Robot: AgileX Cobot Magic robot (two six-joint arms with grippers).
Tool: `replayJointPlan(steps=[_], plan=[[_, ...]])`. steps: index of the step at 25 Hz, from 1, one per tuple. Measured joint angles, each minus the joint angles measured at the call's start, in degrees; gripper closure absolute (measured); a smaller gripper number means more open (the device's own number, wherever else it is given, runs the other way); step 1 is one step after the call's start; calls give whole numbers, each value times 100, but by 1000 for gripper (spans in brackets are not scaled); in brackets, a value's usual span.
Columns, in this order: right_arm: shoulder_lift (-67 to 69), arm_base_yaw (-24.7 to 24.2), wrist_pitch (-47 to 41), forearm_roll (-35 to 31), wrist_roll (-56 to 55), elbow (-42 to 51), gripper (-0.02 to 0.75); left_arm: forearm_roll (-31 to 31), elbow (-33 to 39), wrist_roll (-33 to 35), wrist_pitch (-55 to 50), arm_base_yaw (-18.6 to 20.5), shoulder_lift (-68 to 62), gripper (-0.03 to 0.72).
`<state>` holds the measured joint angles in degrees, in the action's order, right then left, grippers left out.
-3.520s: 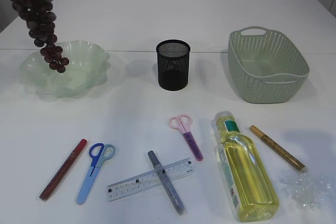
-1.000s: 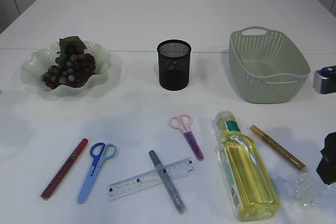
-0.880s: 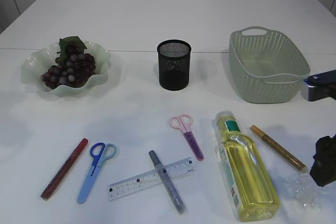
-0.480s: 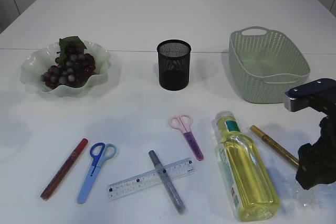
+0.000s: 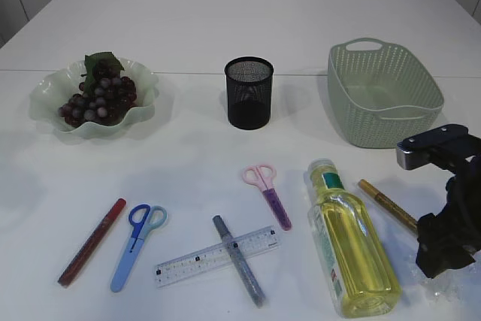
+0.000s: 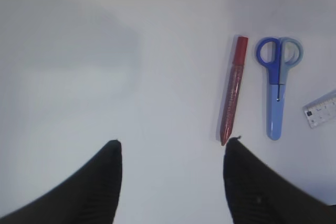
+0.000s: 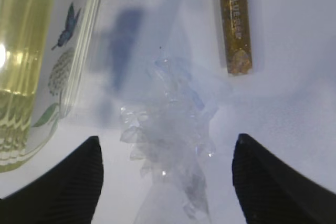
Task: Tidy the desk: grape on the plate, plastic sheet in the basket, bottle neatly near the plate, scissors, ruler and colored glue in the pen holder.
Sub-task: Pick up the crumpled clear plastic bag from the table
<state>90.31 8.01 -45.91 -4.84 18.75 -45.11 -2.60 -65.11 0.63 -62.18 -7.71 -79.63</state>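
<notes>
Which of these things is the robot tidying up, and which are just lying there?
Part of the job:
grapes
plate
plastic sheet
basket
bottle
blue scissors
pink scissors
ruler
red glue
grey glue
gold glue
pen holder

Just lying about:
nothing else visible

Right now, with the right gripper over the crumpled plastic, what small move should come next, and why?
Probably lower the right gripper straight down and close on the plastic sheet. Its jaws stand open on either side of the sheet, which lies on the table between the bottle and the gold glue pen, apparently not yet gripped. The grapes already sit on the plate.
</notes>
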Motion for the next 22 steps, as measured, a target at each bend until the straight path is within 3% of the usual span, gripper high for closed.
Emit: replayJointPlan(steps=[7,17,22], plan=[[255,0,34,-10,-36,-9,191,0,0,0,3,0,0,246],[393,0,47,-10,-142,-9,484,0,0,0,12,0,0,246],[393,0,-13,-10,-151,-9,533,0,0,0,12,0,0,246]])
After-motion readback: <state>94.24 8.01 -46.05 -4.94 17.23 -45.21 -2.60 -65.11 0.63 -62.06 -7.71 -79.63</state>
